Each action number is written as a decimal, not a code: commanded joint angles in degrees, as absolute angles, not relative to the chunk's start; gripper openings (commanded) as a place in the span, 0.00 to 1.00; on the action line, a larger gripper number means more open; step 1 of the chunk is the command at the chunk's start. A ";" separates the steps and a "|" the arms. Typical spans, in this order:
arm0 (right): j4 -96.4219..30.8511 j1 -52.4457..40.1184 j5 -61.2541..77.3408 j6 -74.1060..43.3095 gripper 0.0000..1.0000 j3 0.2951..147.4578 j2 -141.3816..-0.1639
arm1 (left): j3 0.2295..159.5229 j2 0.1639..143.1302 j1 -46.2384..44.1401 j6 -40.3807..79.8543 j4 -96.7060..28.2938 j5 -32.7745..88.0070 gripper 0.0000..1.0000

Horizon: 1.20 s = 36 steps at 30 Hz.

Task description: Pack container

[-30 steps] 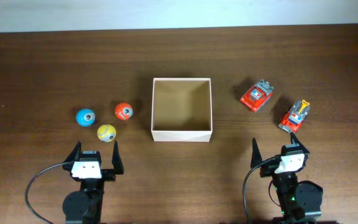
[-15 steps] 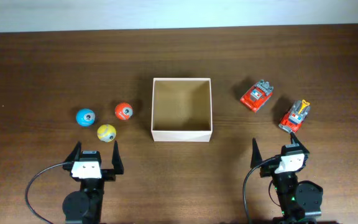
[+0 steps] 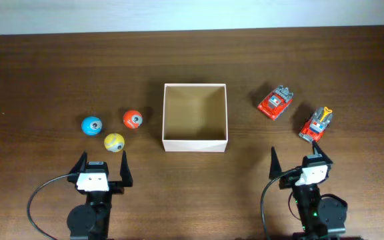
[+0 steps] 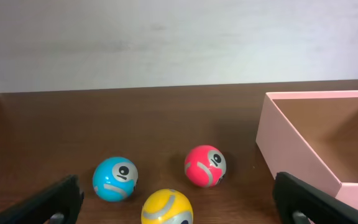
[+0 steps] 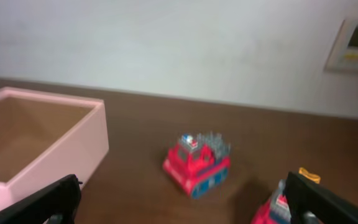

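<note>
Container [image 3: 195, 144]: square, thin cream walls, tan inside. Glossy blue ball [image 3: 92, 125], red ball [image 3: 133, 119], yellow ball [image 3: 114, 141]. Boxy red truck [image 3: 275, 102], second truck [image 3: 316, 123]. Left gripper [image 3: 103, 160], right gripper [image 3: 297, 159]: fingers spread wide

Legible text, brands, numbers: none. Grey marks on the red ball [image 4: 205, 166], blue ball [image 4: 115, 178] and yellow ball [image 4: 166, 208] form no readable characters. Wall panel [image 5: 355, 45] at two o'clock, right wrist view: display too blurred to read.

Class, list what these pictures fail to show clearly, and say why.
Left wrist: yellow ball, lower part cut by bottom edge.
Left wrist: container, right side beyond the frame edge.
Right wrist: lower truck, mostly below bottom edge.
Right wrist: centre truck, details blurred.
</note>
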State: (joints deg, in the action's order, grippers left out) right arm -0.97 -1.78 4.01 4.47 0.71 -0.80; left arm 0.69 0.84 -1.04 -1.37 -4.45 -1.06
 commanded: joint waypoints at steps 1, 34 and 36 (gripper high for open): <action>1.63 -1.48 4.51 4.23 0.99 0.34 -0.30 | 0.51 0.30 -0.69 -2.44 -4.60 -1.65 0.99; -41.60 -1.48 1.69 3.29 0.99 45.76 -11.77 | 0.51 0.30 -0.69 -2.44 -4.60 -1.65 0.99; -44.80 -1.48 1.72 1.41 0.99 49.58 -16.51 | 0.51 0.30 -0.69 -2.44 -4.62 -1.65 0.99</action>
State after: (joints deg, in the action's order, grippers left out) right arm -42.87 -1.78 2.48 3.90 45.04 -10.68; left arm 0.69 0.84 -1.04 -1.37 -4.49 -1.08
